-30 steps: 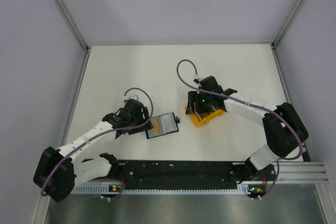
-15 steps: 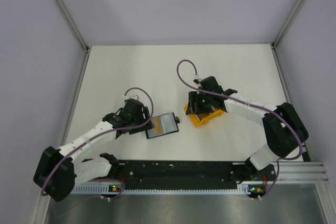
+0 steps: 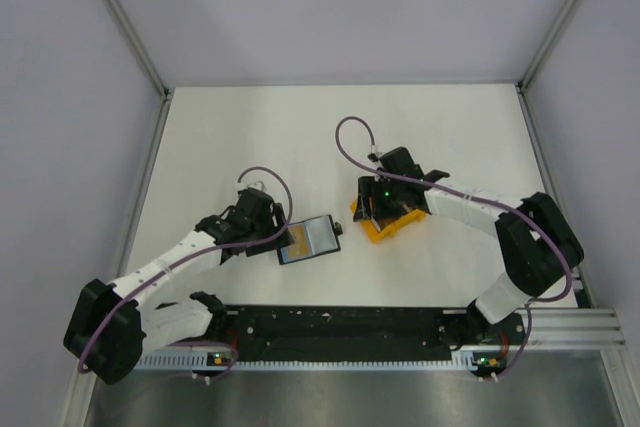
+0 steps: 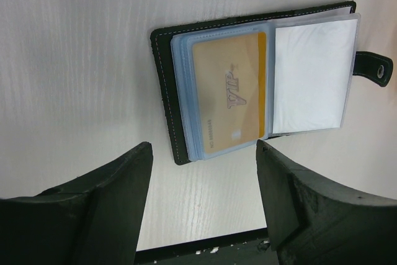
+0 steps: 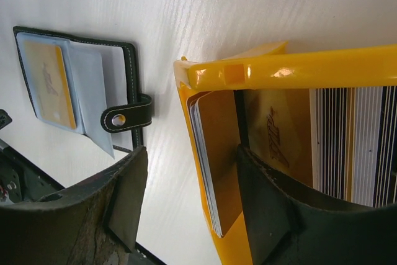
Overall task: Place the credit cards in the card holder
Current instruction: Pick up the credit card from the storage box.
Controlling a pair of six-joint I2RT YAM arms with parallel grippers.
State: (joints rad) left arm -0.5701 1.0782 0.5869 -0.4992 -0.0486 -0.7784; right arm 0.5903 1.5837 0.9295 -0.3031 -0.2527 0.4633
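The card holder (image 4: pixel 167 91) lies open on the white table, with a gold card (image 4: pixel 229 94) in its left sleeve and an empty clear sleeve (image 4: pixel 310 79) on the right. My left gripper (image 4: pixel 205 150) stands open just short of the holder's near edge, touching nothing. In the right wrist view the credit cards (image 5: pixel 217 166) lean as a stack against the wall of the orange bin (image 5: pixel 291 66), with more cards edge-on (image 5: pixel 353 141) further in. My right gripper (image 5: pixel 192 152) is open astride that wall, one finger inside the bin against the stack and one outside.
From above, the card holder (image 3: pixel 312 237) lies left of the orange bin (image 3: pixel 395 225), and its snap strap (image 5: pixel 124 118) points toward the bin. A black rail (image 3: pixel 340 327) runs along the near edge. Grey walls and metal posts (image 3: pixel 125 22) enclose the table.
The right gripper has shifted very slightly over the bin. The left arm and the card holder have not moved.
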